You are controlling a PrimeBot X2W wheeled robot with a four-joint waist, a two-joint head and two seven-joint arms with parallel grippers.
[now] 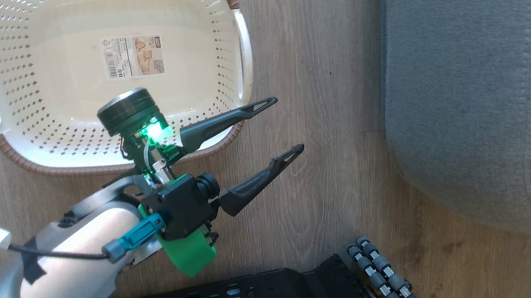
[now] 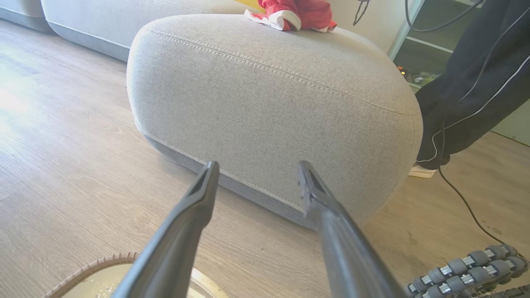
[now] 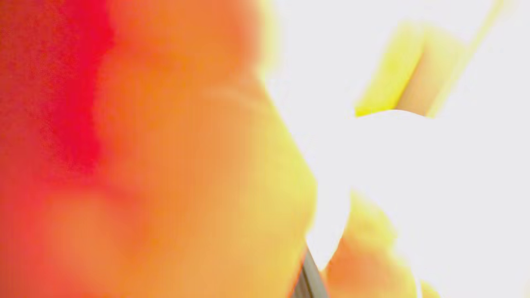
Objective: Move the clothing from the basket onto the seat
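Observation:
The cream basket (image 1: 58, 17) stands on the wood floor with nothing but its paper label (image 1: 133, 56) inside; its brown rim (image 2: 95, 265) shows low in the left wrist view. My left gripper (image 1: 288, 124) (image 2: 258, 165) hovers open and holds nothing, beside the basket's right rim, fingers aimed at the grey seat (image 1: 480, 94) (image 2: 269, 116). Red clothing (image 2: 298, 12) with white bands lies on the seat's far top. In the right wrist view, blurred red and white clothing (image 3: 145, 165) presses against the lens around a sliver of finger (image 3: 308, 277); my right gripper is shut on it.
A person's dark trouser leg (image 2: 476, 82) and shoe (image 2: 422, 170) stand past the seat's right end, with a cable (image 2: 463, 198) trailing on the floor. My base and its roller wheels (image 1: 395, 286) (image 2: 468, 269) sit near. More grey sofa (image 2: 103, 25) lies behind.

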